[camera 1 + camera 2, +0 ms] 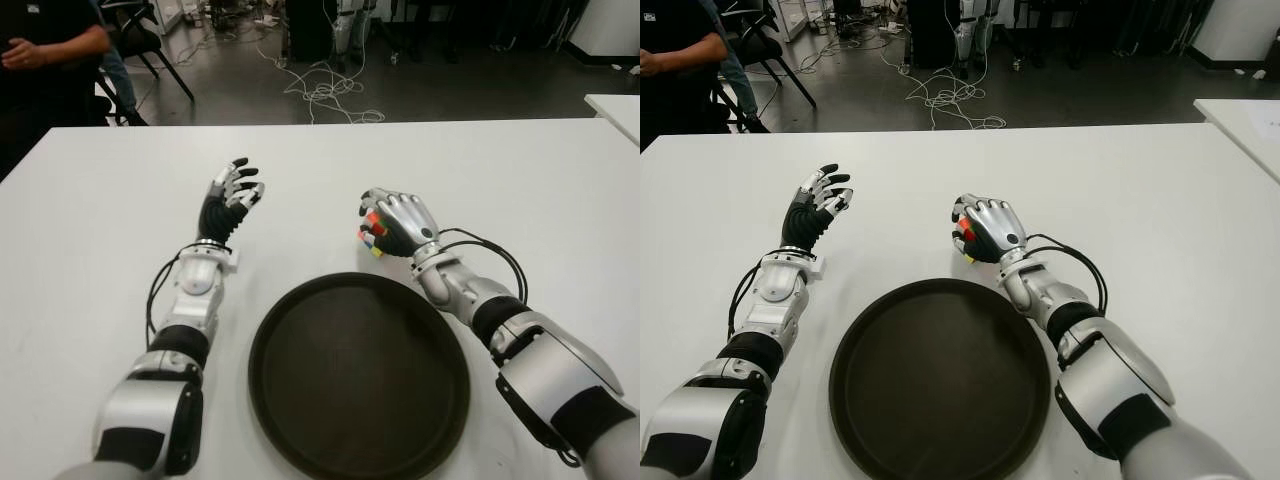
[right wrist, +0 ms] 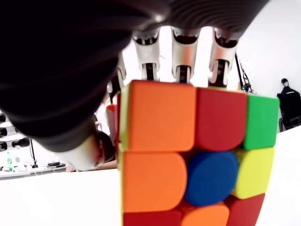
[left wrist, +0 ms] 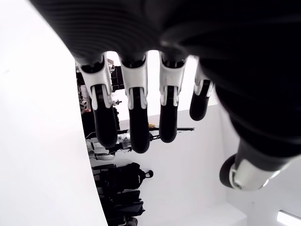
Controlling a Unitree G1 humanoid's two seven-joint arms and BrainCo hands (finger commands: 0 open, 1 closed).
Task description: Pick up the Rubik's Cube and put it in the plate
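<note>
My right hand [image 1: 385, 228] is curled over the Rubik's Cube [image 1: 373, 234] on the white table, just beyond the far right rim of the dark round plate [image 1: 300, 420]. The right wrist view fills with the cube [image 2: 193, 160], its orange, red, green, blue and yellow tiles under my fingers [image 2: 181, 56]. I cannot tell whether the cube still touches the table. My left hand [image 1: 232, 195] hovers to the left of the plate with its fingers [image 3: 136, 117] spread and nothing in them.
The white table [image 1: 520, 190] stretches wide behind and to both sides of the plate. A person in dark clothes [image 1: 45, 50] sits past the far left corner. Cables [image 1: 325, 90] lie on the floor behind the table.
</note>
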